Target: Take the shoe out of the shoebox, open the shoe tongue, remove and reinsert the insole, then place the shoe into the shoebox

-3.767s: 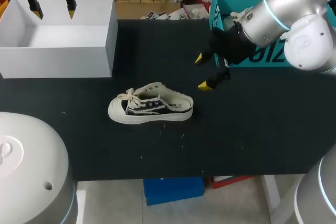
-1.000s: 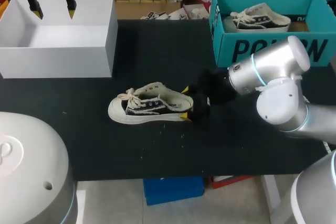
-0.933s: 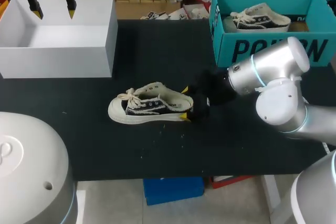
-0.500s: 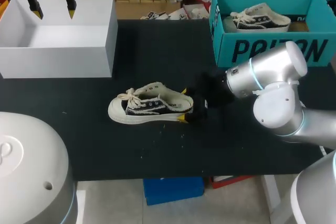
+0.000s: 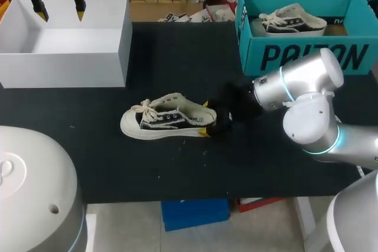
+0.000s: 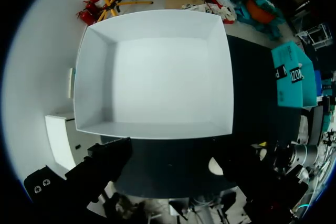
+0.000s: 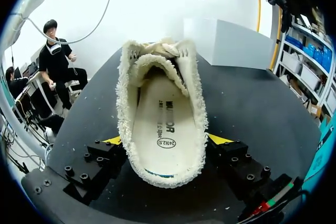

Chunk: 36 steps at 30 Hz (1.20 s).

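Shoe (image 5: pixel 168 123) lies toe toward the left edge of the table (image 5: pixel 177 169), heel clasped between the right jaws; left jaws, spread wide, hang well apart.

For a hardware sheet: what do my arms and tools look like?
The right arm is silver, rounded segments with cyan rings and a black wrist. The left arm shows a grey dome. The left tool and right tool are black with yellow tips; red and green wires run beside the right one.

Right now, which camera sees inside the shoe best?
The right wrist view: it looks straight into the shoe onto its insole. The head view shows mostly its outside; the left wrist view faces the white box.
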{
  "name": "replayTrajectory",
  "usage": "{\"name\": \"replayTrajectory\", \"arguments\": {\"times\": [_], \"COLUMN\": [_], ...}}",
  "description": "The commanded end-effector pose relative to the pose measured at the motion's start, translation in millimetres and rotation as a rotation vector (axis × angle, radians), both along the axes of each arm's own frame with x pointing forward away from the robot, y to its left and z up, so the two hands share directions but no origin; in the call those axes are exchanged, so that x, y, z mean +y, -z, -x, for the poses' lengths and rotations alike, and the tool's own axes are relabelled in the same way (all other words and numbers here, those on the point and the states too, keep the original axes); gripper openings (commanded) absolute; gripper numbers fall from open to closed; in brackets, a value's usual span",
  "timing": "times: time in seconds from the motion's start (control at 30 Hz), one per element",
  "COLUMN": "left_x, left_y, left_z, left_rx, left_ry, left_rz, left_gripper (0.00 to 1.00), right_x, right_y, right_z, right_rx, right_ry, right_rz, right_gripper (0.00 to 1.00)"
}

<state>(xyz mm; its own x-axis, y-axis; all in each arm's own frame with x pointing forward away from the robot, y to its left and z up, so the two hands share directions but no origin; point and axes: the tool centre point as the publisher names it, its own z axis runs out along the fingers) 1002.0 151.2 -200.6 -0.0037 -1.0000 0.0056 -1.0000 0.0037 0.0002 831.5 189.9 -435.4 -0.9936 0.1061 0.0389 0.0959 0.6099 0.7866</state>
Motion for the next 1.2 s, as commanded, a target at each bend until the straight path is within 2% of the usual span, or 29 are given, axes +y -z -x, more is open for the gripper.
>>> {"name": "replayTrajectory", "arguments": {"times": [0.03, 0.23, 0.43, 0.6, 1.1, 1.2], "left_x": [-1, -34, -75, -99, -95, -109], "left_y": [0, -8, -8, 2, 0, -2], "left_z": [0.5, 19.4, 57.4, 87.7, 88.5, 95.5], "left_rx": [0.002, 0.026, 0.051, 0.062, 0.057, 0.073], "left_ry": [-0.002, -0.021, 0.007, -0.023, -0.019, -0.013], "left_rz": [-0.004, -0.028, -0.014, -0.072, -0.086, -0.069], "left_gripper": [1.00, 1.00, 1.00, 1.00, 1.00, 1.00], "right_x": [3, 3, 3, 3, 3, 3], "right_y": [6, 6, 6, 6, 6, 6], "right_z": [-0.5, -0.5, -0.5, -0.5, -0.5, -0.5], "right_rx": [0.001, 0.001, 0.001, 0.001, 0.001, 0.001], "right_ry": [0.000, 0.000, 0.000, 0.000, 0.000, 0.000], "right_rz": [0.000, 0.000, 0.000, 0.000, 0.000, 0.000], "right_gripper": [0.00, 0.00, 0.00, 0.00, 0.00, 0.00]}}
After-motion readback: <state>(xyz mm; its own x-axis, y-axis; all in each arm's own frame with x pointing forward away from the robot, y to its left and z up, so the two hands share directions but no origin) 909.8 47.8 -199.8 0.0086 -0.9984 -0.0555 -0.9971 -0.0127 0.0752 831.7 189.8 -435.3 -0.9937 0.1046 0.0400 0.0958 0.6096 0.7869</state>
